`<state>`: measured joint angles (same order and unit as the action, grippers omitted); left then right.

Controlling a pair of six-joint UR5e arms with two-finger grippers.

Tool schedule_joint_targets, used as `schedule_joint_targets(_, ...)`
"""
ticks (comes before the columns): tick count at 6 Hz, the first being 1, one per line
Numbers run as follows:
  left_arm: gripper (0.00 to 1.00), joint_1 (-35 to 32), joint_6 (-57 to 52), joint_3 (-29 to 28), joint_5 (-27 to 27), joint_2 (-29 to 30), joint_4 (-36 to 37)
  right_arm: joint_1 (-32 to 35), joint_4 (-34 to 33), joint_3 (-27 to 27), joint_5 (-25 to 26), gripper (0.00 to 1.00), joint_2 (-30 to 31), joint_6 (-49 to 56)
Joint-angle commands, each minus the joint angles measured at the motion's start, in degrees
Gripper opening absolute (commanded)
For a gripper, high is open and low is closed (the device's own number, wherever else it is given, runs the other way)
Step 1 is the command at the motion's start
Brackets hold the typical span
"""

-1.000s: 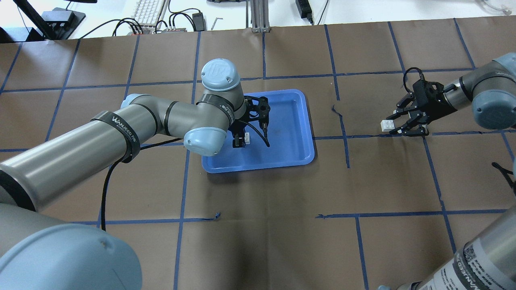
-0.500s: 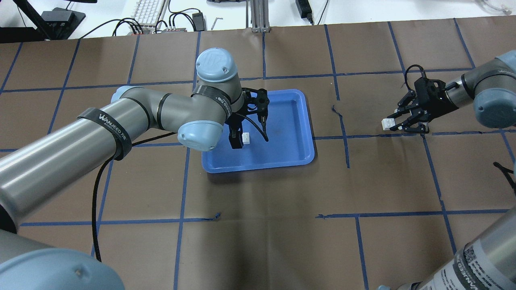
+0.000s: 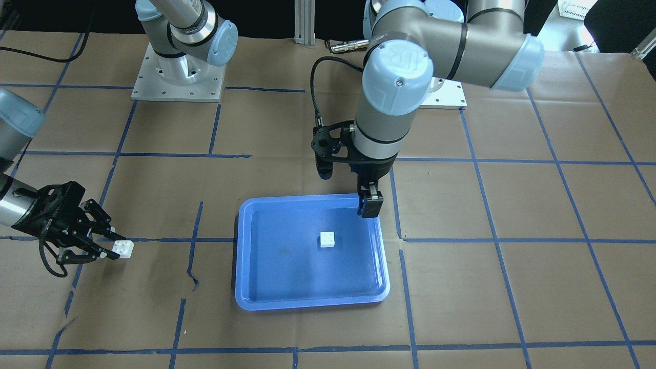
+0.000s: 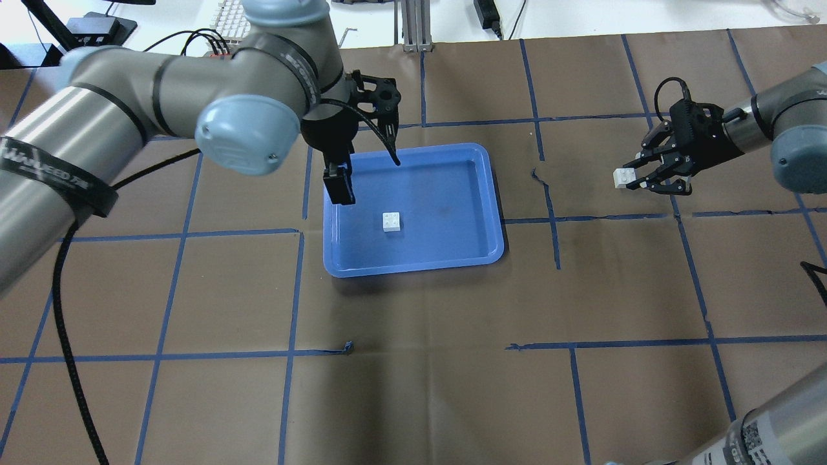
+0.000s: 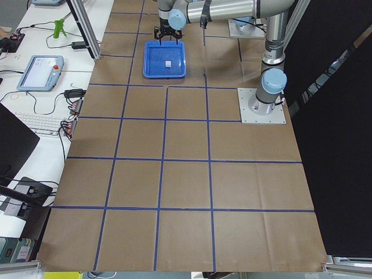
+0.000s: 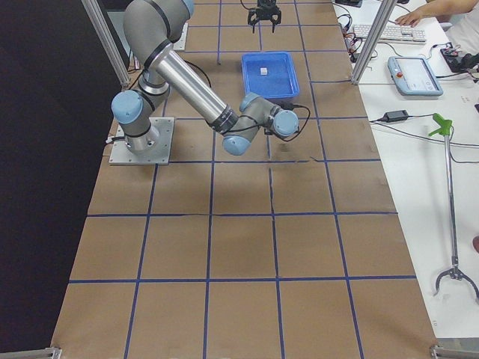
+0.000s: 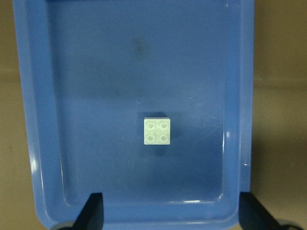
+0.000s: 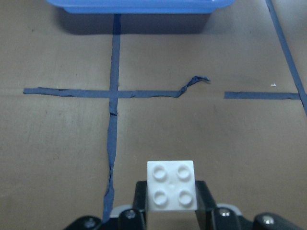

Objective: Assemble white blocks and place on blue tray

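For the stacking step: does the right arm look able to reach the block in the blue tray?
Likely yes: the white block lies bare in the blue tray, and the left pincer hangs aside at its rim.

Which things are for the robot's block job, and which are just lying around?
For the job:
- white block lying on the blue tray
- second white block, held in the right tool

Just lying around, off the brown cover:
- keyboard
- cables
- control tablet
- green-handled grabber stick
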<state>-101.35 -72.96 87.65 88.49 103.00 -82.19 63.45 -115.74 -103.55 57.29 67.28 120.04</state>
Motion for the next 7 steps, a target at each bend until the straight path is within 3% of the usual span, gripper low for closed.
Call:
schedule_joint_targets(1, 0.99, 2.65, 6.63, -1.36, 0.36, -7.77, -10.51, 6.91, 0.07, -0.24, -2.87, 0.31, 1.80, -6.00)
schedule_joint_targets(3, 0.99, 7.55, 30.09, -0.29, 0.36, -8.34, -11.68, 16.48, -2.46, -0.25, -3.32, 0.31, 2.16, -15.15)
schedule_joint_targets(5, 0.99, 10.46, 53.15, -0.81, 0.28, -9.39, -11.06, 24.84, -12.98, -0.51, -3.15, 0.31, 1.28, -29.45)
schedule_joint_targets(6, 0.99, 11.61, 62.49, -1.77, 0.80, -10.26, -10.88, 28.19, -15.63, -0.51, -3.24, 0.31, -0.03, -32.30)
schedule_joint_targets(7, 0.99, 11.62, 63.80, -1.43, 2.72, -11.84, -10.71, 30.66, -19.66, -0.60, -3.24, 0.31, -2.22, -35.55)
